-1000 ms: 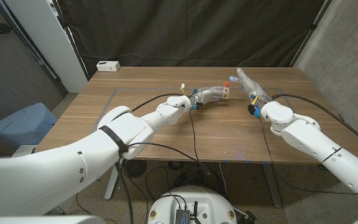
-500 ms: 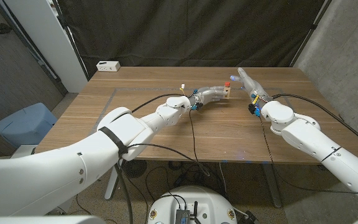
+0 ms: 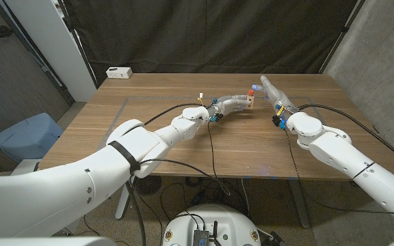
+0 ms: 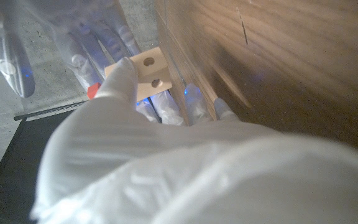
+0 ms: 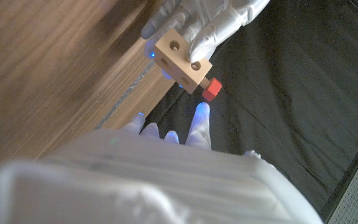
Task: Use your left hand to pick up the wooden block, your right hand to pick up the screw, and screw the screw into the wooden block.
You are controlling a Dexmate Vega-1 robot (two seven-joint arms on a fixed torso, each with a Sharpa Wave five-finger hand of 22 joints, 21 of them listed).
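1. Nothing much has moved since a second ago: both arms and the block sit where they were in the head view.
2. Left hand (image 3: 232,104) grips the wooden block (image 3: 250,102), lifted clear of the table (image 3: 183,147) above its far middle.
3. Screw (image 5: 211,88) with its red head is already seated in one face of the block, sticking out on the side away from the left hand.
4. Right hand (image 3: 273,93) is just beside the block on the screw side, fingers (image 5: 199,118) apart and near the red head but not touching it. Holding nothing.
5. Handling, my read: block is light, stiff, square-edged, so a pinch on opposite faces holds well; keep fingers off the holes. Screw head is small and probably slick plastic, so take it by the rim with fingertips and turn in short bites.
6. White box (image 3: 118,72) sits at the table's far left corner, well apart from the block. Cables (image 3: 211,137) trail from the left wrist over the table. Neither stands in the way.
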